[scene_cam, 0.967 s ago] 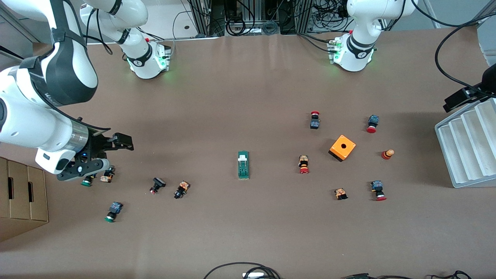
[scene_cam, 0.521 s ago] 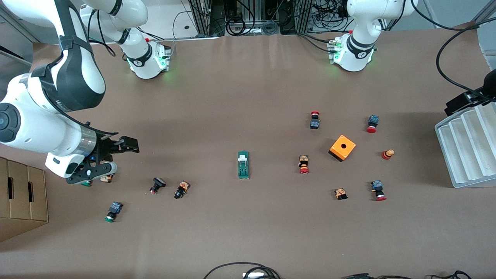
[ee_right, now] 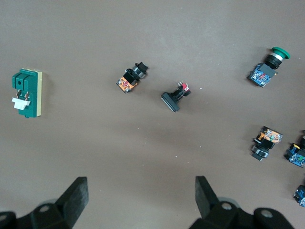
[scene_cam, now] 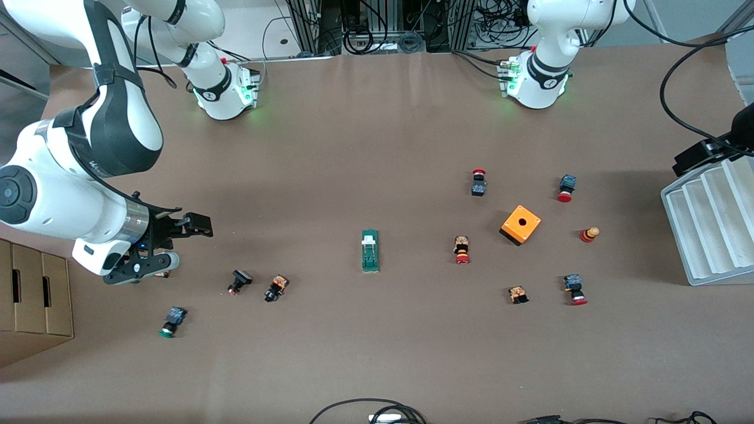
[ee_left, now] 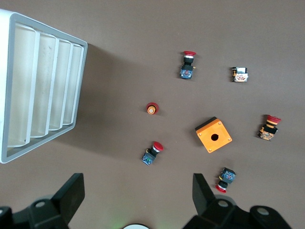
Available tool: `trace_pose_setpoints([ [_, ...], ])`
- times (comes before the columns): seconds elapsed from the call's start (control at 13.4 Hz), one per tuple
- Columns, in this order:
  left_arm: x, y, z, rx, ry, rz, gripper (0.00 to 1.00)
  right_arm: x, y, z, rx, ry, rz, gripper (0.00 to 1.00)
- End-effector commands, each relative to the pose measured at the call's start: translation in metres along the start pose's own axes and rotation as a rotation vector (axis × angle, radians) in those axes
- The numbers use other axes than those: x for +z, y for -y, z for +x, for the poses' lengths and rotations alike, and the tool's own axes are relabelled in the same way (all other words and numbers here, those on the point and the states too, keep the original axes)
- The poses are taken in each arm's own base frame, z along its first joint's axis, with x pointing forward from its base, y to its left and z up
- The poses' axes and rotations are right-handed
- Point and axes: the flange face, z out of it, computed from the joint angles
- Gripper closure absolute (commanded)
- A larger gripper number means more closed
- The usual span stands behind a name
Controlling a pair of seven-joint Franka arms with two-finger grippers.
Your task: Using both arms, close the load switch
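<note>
The load switch (scene_cam: 370, 250), a narrow green block with a white lever, lies flat at mid-table; the right wrist view shows the load switch (ee_right: 27, 93) off to one side. My right gripper (scene_cam: 174, 244) hangs open over some push buttons toward the right arm's end, well apart from the switch. In its own wrist view the right gripper (ee_right: 140, 186) has nothing between its fingers. My left gripper (ee_left: 136, 183) is open and empty, high over the left arm's end of the table, and the switch is out of its view.
An orange box with a hole (scene_cam: 521, 224) sits among several red-capped push buttons. A white ribbed tray (scene_cam: 707, 224) stands at the left arm's end and a cardboard box (scene_cam: 29, 294) at the right arm's end. More push buttons (scene_cam: 275, 287) lie between my right gripper and the switch.
The right arm has swung a little toward mid-table, and its gripper now covers the two buttons under it. The left arm has barely shifted. Both grippers stay open.
</note>
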Motion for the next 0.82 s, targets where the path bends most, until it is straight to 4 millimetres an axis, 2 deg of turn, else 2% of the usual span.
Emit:
trace_pose_setpoints([
  [0.0, 0.001, -0.015, 0.008, 0.027, 0.002, -0.042, 0.00, 0.000, -0.001, 0.003, 0.012, -0.012, 0.021, 0.00],
  [0.07, 0.011, -0.030, 0.014, 0.053, 0.009, -0.029, 0.00, 0.000, -0.001, 0.003, 0.012, -0.012, 0.021, 0.00],
  [0.22, 0.011, -0.032, 0.023, 0.051, -0.025, -0.029, 0.00, 0.003, -0.002, 0.005, 0.014, -0.006, 0.022, 0.00],
  [0.37, 0.012, -0.035, 0.018, 0.075, -0.052, 0.000, 0.00, 0.020, -0.001, 0.011, 0.012, 0.020, 0.024, 0.00],
  [0.52, 0.004, -0.031, 0.013, 0.172, -0.060, 0.015, 0.00, 0.028, -0.002, 0.015, 0.011, 0.022, 0.024, 0.00],
  [0.6, 0.002, -0.031, 0.011, 0.161, -0.063, 0.005, 0.01, 0.028, -0.002, 0.017, 0.011, 0.010, 0.023, 0.00],
  [0.67, 0.000, -0.037, 0.011, 0.128, -0.074, -0.008, 0.02, 0.032, -0.002, 0.019, 0.009, 0.011, 0.024, 0.00],
  [0.74, -0.002, -0.056, 0.007, 0.081, -0.088, -0.030, 0.03, 0.034, -0.003, 0.020, 0.009, 0.012, 0.026, 0.00],
])
